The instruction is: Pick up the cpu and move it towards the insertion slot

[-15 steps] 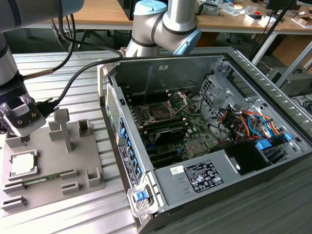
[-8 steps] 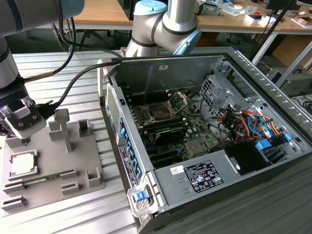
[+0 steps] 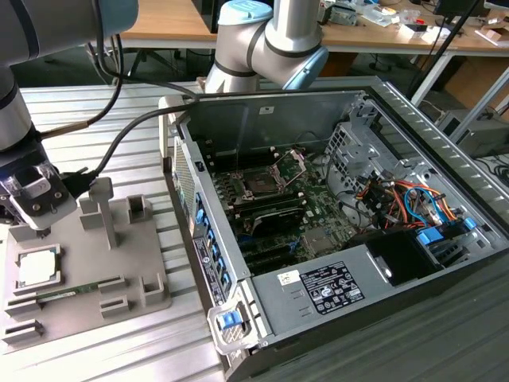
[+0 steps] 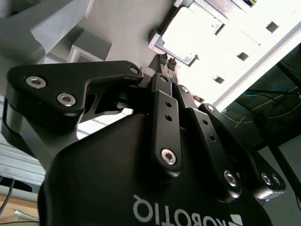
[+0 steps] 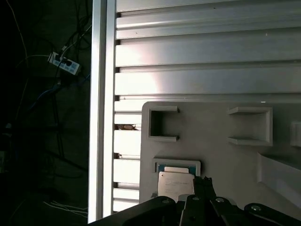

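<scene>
hovering just over the cpu (image 3: 37, 269), the claw (image 3: 38, 231) has its two fingers drawn together, gripping nothing. the cpu lies flat in its recess on the grey holder (image 3: 135, 267) on the desk (image 3: 119, 119), well apart from the socket (image 3: 258, 185) inside the open computer case (image 3: 318, 290).

inverted white logo (image 4: 188, 214) on pincer (image 4: 165, 62); psu label (image 3: 330, 288) illegible

Silver-tubed arm (image 3: 285, 24), pale-blue joint caps (image 3: 245, 9), black cable (image 3: 119, 135) apparently running behind the wrist; matte-black gripper (image 4: 167, 60), silver screw heads (image 4: 170, 156), white lettering (image 4: 188, 214).
</scene>
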Tool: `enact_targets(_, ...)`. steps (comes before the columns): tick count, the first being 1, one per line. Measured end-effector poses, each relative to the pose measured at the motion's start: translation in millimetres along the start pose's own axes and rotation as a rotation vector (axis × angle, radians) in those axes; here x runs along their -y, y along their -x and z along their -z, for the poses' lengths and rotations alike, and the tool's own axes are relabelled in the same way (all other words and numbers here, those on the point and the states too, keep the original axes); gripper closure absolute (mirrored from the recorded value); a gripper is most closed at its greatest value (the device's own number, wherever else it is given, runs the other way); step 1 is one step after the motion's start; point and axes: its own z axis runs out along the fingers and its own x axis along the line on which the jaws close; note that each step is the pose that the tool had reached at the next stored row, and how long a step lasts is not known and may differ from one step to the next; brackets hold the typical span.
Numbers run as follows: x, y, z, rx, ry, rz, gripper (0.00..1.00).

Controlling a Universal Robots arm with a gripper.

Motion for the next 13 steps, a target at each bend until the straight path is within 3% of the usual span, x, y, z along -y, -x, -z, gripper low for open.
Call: enact_targets(13,0.6,-0.1,-9.4,-0.0001,-0.0001,0.000,0.89)
